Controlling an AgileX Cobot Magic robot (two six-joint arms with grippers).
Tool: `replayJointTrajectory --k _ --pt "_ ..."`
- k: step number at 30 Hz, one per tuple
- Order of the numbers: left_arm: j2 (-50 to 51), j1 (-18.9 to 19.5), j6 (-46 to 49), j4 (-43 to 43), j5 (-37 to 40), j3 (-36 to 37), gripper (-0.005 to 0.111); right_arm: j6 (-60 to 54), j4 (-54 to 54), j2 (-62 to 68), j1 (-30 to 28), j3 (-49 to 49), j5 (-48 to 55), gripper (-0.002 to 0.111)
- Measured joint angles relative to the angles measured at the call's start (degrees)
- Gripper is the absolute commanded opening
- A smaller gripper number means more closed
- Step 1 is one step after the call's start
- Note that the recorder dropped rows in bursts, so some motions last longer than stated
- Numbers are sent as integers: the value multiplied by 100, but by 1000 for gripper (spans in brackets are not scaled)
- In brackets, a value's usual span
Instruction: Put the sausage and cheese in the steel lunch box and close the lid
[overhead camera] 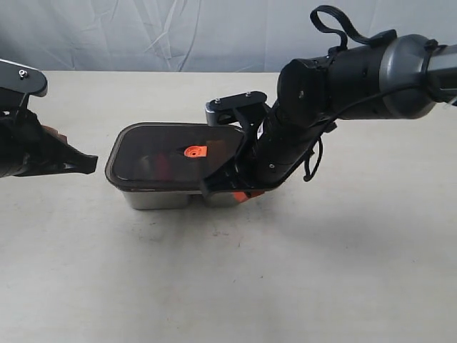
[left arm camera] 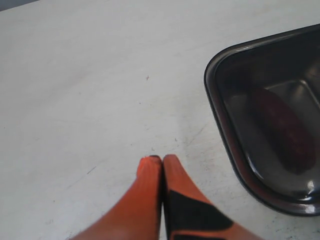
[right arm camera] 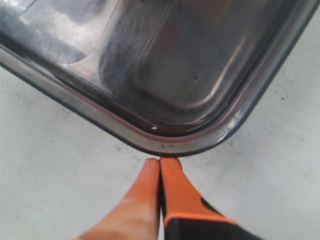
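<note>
We find the lid (overhead camera: 161, 153) — long axis 9 to 3 — nearest the right gripper (right arm camera: 160, 164), jaws pinched together, empty, at its 4 o'clock corner.

Pale off-white table (overhead camera: 214, 286), faintly scuffed, steel lunch box (overhead camera: 153, 199) standing near its middle

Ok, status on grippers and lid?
Left gripper shut, empty, well clear. Right gripper shut, empty, at corner of dark translucent lid. Lid on shiny steel lunch box, red sausage inside. Nothing obstructing.
</note>
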Motion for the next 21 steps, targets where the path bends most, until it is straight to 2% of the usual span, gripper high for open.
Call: replayJointTrajectory --k 7,17,21 --pt "0 0 -18 0 22 0 0 151 -192 -362 0 7 37 0" --pt "0 0 -274 0 115 0 0 1333 -1633 -873 -21 7 -173 0" --pt "53 171 -501 0 271 0 0 1837 -2101 -873 -154 7 -371 0"
